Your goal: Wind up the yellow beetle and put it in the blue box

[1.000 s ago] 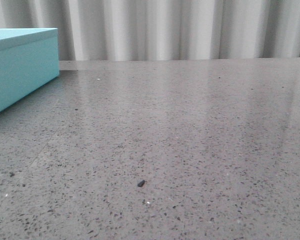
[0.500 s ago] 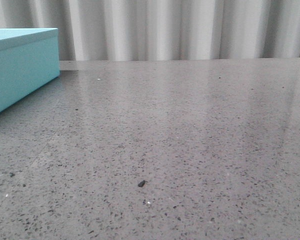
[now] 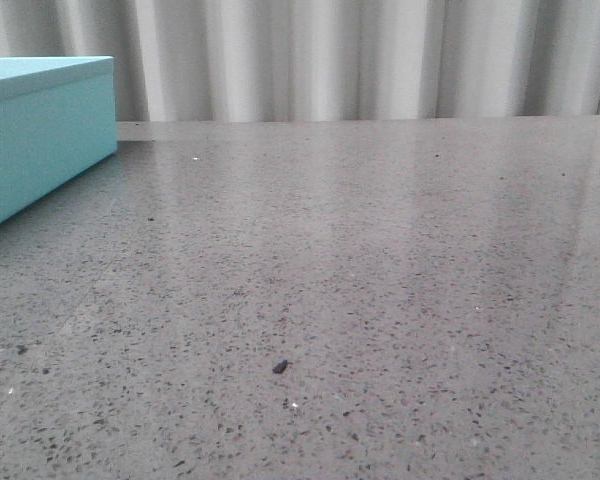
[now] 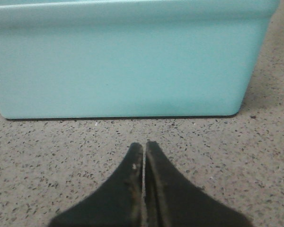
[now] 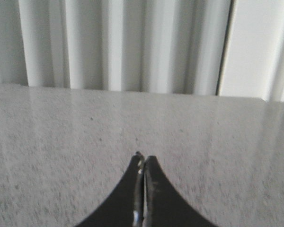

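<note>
Backdrop: pale pleated curtain (image 3: 310, 60) behind the far edge of the table, with a plain white panel (image 5: 260, 47) beside it in the right wrist view.
Surface: grey speckled stone table (image 3: 380, 260), glossy, carrying soft reflections of the curtain folds.
Blue box (image 3: 40, 130): far left of the table in the front view, cut off by the frame edge, no lid on, rim showing along the top; flat on the table. In the left wrist view, one long turquoise side (image 4: 123, 61) filling most of the frame, rounded corners, thin shadow line along the base.
Yellow beetle: not visible in any view; position cannot be told.
Left gripper (image 4: 144, 147): two black fingers pressed together, nothing between them, tips pointing at the box side, near it but apart, low over the table.
Right gripper (image 5: 143, 158): black fingers likewise clenched on nothing, over bare table, aimed toward the curtain.
Small dark crumb (image 3: 280, 367): alone on the table near the front, well apart from the box.
Tiny white fleck (image 3: 294, 405): just beside the crumb, nearer the camera.
</note>
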